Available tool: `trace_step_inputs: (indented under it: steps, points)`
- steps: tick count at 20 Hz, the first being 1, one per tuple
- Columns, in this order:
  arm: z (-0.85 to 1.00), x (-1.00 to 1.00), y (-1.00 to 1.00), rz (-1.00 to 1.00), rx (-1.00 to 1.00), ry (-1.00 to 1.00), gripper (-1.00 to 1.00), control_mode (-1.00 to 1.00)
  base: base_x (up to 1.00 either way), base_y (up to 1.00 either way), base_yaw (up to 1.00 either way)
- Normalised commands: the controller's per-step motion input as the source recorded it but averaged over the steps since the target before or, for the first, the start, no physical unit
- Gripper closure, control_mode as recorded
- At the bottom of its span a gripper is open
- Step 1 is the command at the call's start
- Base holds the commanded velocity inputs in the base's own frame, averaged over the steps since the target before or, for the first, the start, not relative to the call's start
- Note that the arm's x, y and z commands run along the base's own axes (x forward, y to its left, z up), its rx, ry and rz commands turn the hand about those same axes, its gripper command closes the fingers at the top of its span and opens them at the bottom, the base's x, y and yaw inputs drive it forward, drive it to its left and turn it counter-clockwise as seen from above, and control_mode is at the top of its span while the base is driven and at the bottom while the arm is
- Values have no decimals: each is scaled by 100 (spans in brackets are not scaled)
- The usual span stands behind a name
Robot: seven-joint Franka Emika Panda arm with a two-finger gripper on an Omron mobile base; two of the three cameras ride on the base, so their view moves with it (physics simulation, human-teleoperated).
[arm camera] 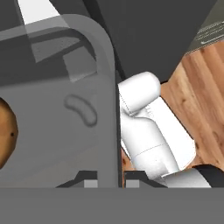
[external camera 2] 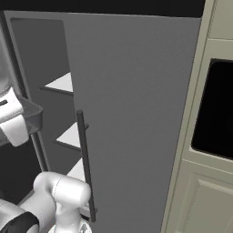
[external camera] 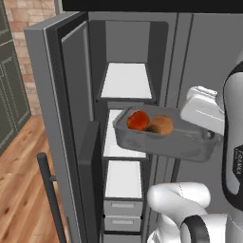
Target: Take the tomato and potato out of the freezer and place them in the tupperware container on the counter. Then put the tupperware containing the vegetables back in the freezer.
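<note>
Stage: last leg, by my reading. Both vegetables are already boxed; what remains is setting the box on a shelf inside.

Tupperware container (external camera: 166, 142): grey, shallow, carried in the air in front of the open freezer (external camera: 124, 52), roughly level, its long axis running across the opening with the far end nearest the shelves.

Tomato (external camera: 138, 120): red, in the container's far end, touching the potato (external camera: 162, 125), which sits just beside it toward the arm.

Gripper (arm camera: 107, 183): at the container's near short wall. In the hand view one dark tip sits on each side of that wall, so the jaws look clamped on the rim; the tips are mostly cut off at the frame edge, so this is a probable reading.

Key relation: the upper white shelf lies beyond and above the container's far end. The move is a lift and a push in onto that shelf.

Freezer door (external camera: 61, 123): swung open to the left, bar handle (external camera: 50, 199) low and well apart from the container.

Risk: the container is wide for the narrow opening; the far corners could catch the side walls.
</note>
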Motion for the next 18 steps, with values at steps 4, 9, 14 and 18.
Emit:
trace_step_inputs:
  steps: [4,9,14,18]
  points:
    - [8,4,51,-47,0,-5,100,-100,0,0,0]
    - [0,45,30,-47,0,-5,100,-100,0,0,0]
    - [-8,57,17,-34,0,-8,100,-100,0,0,0]
    - [-12,59,27,-23,0,-15,100,-100,0,0,0]
